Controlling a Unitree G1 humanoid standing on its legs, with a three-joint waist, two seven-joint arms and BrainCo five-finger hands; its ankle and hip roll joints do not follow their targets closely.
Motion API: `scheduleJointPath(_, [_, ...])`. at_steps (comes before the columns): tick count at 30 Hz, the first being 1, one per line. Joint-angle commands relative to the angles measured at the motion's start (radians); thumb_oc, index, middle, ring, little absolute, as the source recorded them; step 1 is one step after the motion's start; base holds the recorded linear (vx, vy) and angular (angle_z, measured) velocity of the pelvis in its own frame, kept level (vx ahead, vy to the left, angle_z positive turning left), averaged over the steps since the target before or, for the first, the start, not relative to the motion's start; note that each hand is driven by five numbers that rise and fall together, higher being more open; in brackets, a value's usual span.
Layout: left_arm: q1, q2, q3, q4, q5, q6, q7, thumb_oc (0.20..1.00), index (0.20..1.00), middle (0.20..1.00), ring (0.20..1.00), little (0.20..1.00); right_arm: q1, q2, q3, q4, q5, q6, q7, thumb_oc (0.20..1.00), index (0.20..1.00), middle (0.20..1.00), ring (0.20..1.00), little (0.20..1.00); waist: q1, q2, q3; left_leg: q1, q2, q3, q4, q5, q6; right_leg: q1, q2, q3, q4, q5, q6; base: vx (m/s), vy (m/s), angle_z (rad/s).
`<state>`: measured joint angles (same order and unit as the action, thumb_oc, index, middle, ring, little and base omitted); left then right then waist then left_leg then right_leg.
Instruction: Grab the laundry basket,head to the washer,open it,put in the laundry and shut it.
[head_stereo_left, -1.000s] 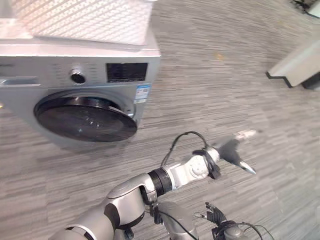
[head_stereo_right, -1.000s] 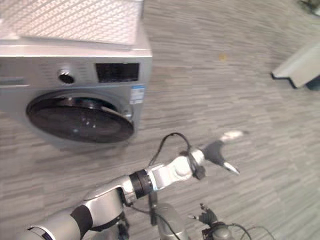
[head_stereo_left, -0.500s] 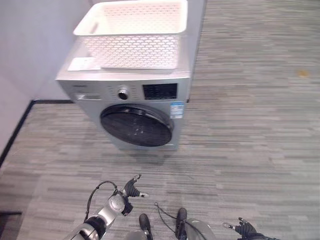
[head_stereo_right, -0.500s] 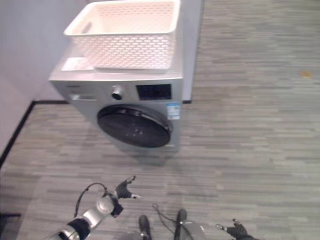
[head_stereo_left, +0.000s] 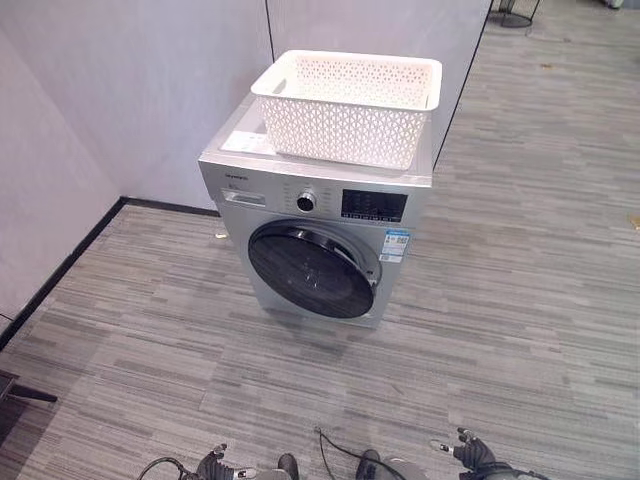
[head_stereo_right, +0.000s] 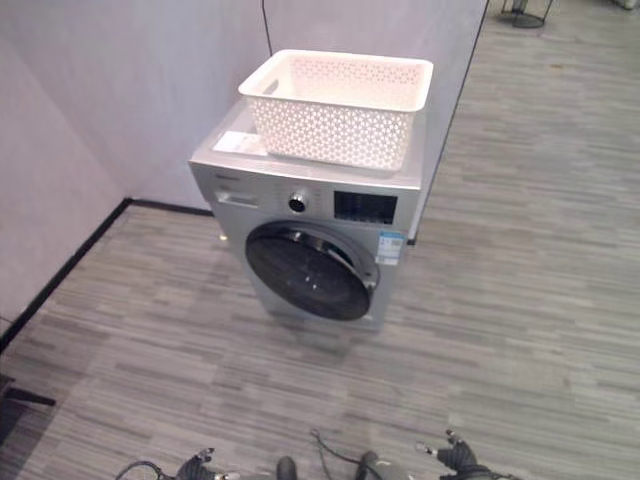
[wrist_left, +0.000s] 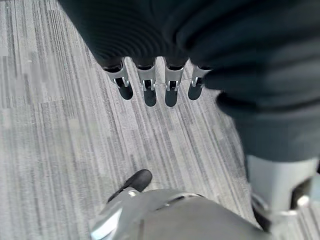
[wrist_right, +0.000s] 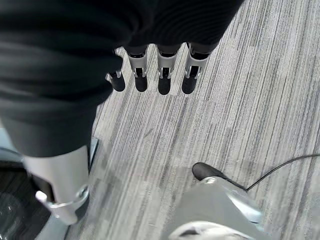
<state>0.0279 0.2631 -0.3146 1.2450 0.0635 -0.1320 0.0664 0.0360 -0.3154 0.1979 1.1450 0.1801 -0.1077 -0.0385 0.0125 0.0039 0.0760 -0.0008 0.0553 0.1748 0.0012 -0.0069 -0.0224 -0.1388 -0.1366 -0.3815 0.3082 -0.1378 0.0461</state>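
A white lattice laundry basket (head_stereo_left: 350, 105) stands on top of a silver front-loading washer (head_stereo_left: 325, 215), whose round dark door (head_stereo_left: 312, 268) is slightly ajar. The washer is a few steps ahead of me, against a grey wall. My left hand (head_stereo_left: 214, 464) hangs low at the bottom edge of the eye views, far from the washer. In its wrist view its fingers (wrist_left: 149, 85) point straight down over the carpet and hold nothing. My right hand (head_stereo_left: 470, 452) also hangs low, its fingers (wrist_right: 162, 74) straight and empty.
A white sheet (head_stereo_left: 243, 141) lies on the washer's top beside the basket. Grey walls (head_stereo_left: 130, 90) with a black baseboard (head_stereo_left: 60, 270) close off the left and back. Striped grey carpet (head_stereo_left: 520, 300) runs off to the right. A black stand (head_stereo_left: 512, 12) is at the far right.
The view has pulled back and risen, so the washer and basket show whole and farther off. My left arm, stretched out a second ago, has dropped to my side.
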Motion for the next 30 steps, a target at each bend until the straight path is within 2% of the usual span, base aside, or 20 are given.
scheduleJointPath(1, [-0.022,0.007,0.063,0.029,0.053,0.012,0.017,1.0,1.0,1.0,1.0,1.0,-0.032,0.01,0.034,-0.01,-0.021,-0.01,0.008,1.0,1.0,1.0,1.0,1.0,0.006,-0.046,0.024,-0.005,-0.046,-0.029,0.024,-0.011,0.014,0.146,0.001,0.055,-0.284,0.168,0.072,0.02,0.126,0.06])
scheduleJointPath(7, [-0.001,0.014,0.09,0.03,0.052,0.012,0.02,1.0,1.0,1.0,1.0,1.0,-0.06,0.014,0.045,-0.026,-0.038,-0.003,0.003,1.0,1.0,1.0,1.0,1.0,0.025,-0.039,0.032,0.0,-0.067,-0.031,0.036,-0.034,0.041,0.125,-0.02,0.069,-0.22,0.167,0.086,0.01,0.14,-0.04])
scheduleJointPath(12, [0.003,0.014,0.076,-0.007,0.043,0.004,0.021,1.0,1.0,1.0,1.0,1.0,-0.081,0.014,0.044,-0.075,-0.032,-0.006,-0.007,1.0,1.0,1.0,1.0,1.0,0.032,-0.024,0.051,0.002,-0.099,-0.045,0.054,-0.051,0.065,0.113,-0.063,0.062,-0.16,0.181,0.103,0.02,0.2,0.02])
scheduleJointPath(13, [0.001,0.011,0.067,-0.011,0.044,0.004,0.021,1.0,1.0,1.0,1.0,1.0,-0.092,0.017,0.046,-0.102,-0.022,-0.008,-0.011,1.0,1.0,1.0,1.0,1.0,0.031,-0.016,0.056,-0.001,-0.116,-0.051,0.059,-0.06,0.073,0.109,-0.084,0.06,-0.144,0.198,0.109,0.02,0.22,0.07])
scheduleJointPath(18, [0.003,0.01,0.059,-0.026,0.046,0.003,0.021,1.0,1.0,1.0,1.0,1.0,-0.097,0.02,0.056,-0.127,-0.019,-0.008,-0.013,1.0,1.0,1.0,1.0,1.0,0.031,-0.006,0.062,-0.001,-0.133,-0.051,0.068,-0.072,0.083,0.098,-0.104,0.066,-0.116,0.208,0.112,0.03,0.169,0.05])
scheduleJointPath(20, [0.003,0.012,0.065,-0.029,0.043,0.005,0.023,1.0,1.0,1.0,1.0,1.0,-0.096,0.017,0.069,-0.168,-0.035,-0.007,-0.017,1.0,1.0,1.0,1.0,1.0,0.03,0.001,0.07,0.001,-0.148,-0.058,0.08,-0.083,0.092,0.094,-0.117,0.075,-0.075,0.205,0.109,0.05,0.22,0.08])
scheduleJointPath(21, [0.006,0.017,0.07,-0.032,0.045,0.005,0.029,1.0,1.0,1.0,1.0,1.0,-0.099,0.016,0.083,-0.184,-0.051,-0.008,-0.017,1.0,1.0,1.0,1.0,1.0,0.034,0.005,0.074,0.005,-0.151,-0.054,0.086,-0.091,0.1,0.081,-0.119,0.058,-0.027,0.193,0.101,0.08,0.196,0.08])
scheduleJointPath(22, [0.007,0.02,0.072,-0.035,0.047,0.006,0.03,1.0,1.0,1.0,1.0,1.0,-0.098,0.016,0.09,-0.193,-0.056,-0.008,-0.017,1.0,1.0,1.0,1.0,1.0,0.035,0.005,0.079,0.012,-0.152,-0.055,0.091,-0.096,0.099,0.077,-0.111,0.062,0.0,0.181,0.099,0.11,0.202,0.05])
scheduleJointPath(23, [-0.007,0.034,0.067,-0.032,0.055,0.006,0.033,1.0,1.0,1.0,1.0,1.0,-0.106,0.011,0.102,-0.202,-0.048,-0.015,-0.014,1.0,1.0,1.0,1.0,1.0,0.011,-0.002,0.087,0.005,-0.164,-0.087,0.11,-0.091,0.098,0.017,-0.002,0.164,0.053,0.137,0.081,0.09,0.129,0.1])
scheduleJointPath(24, [-0.006,0.037,0.065,-0.045,0.052,0.008,0.03,1.0,1.0,1.0,1.0,1.0,-0.108,0.006,0.109,-0.217,-0.047,-0.014,-0.011,1.0,1.0,1.0,1.0,1.0,0.009,-0.002,0.09,0.0,-0.171,-0.094,0.117,-0.089,0.094,-0.001,0.022,0.17,0.04,0.13,0.077,0.08,0.093,0.27])
scheduleJointPath(26, [-0.005,0.041,0.063,-0.048,0.056,0.008,0.035,1.0,1.0,1.0,1.0,1.0,-0.118,-0.003,0.123,-0.238,-0.071,-0.015,-0.013,1.0,1.0,1.0,1.0,1.0,0.018,0.0,0.097,0.009,-0.167,-0.084,0.11,-0.095,0.084,-0.015,-0.001,0.096,0.004,0.133,0.064,0.07,0.006,0.49])
scheduleJointPath(27, [-0.008,0.04,0.059,-0.045,0.059,0.008,0.036,1.0,1.0,1.0,1.0,1.0,-0.125,-0.008,0.128,-0.243,-0.083,-0.016,-0.018,1.0,1.0,1.0,1.0,1.0,0.012,0.006,0.099,0.012,-0.166,-0.098,0.108,-0.098,0.08,-0.034,-0.007,0.094,-0.008,0.139,0.065,0.11,-0.032,0.37])
scheduleJointPath(28, [-0.01,0.04,0.057,-0.042,0.06,0.008,0.036,1.0,1.0,1.0,1.0,1.0,-0.133,-0.013,0.13,-0.244,-0.087,-0.016,-0.021,1.0,1.0,1.0,1.0,1.0,0.006,0.01,0.102,0.016,-0.164,-0.11,0.109,-0.1,0.078,-0.056,-0.01,0.108,-0.017,0.15,0.068,0.15,-0.053,0.18])
scheduleJointPath(29, [-0.016,0.042,0.055,-0.039,0.06,0.009,0.037,1.0,1.0,1.0,1.0,1.0,-0.144,-0.02,0.131,-0.258,-0.086,-0.017,-0.023,1.0,1.0,1.0,1.0,1.0,-0.005,0.013,0.114,0.026,-0.163,-0.125,0.119,-0.111,0.07,-0.087,-0.013,0.15,-0.045,0.169,0.076,0.11,-0.033,0.24])
scheduleJointPath(30, [-0.016,0.042,0.056,-0.039,0.06,0.008,0.037,1.0,1.0,1.0,1.0,1.0,-0.144,-0.019,0.131,-0.258,-0.086,-0.017,-0.023,1.0,1.0,1.0,1.0,1.0,-0.006,0.013,0.112,0.022,-0.163,-0.125,0.118,-0.109,0.07,-0.089,-0.014,0.149,-0.048,0.172,0.076,0.17,-0.07,0.51])
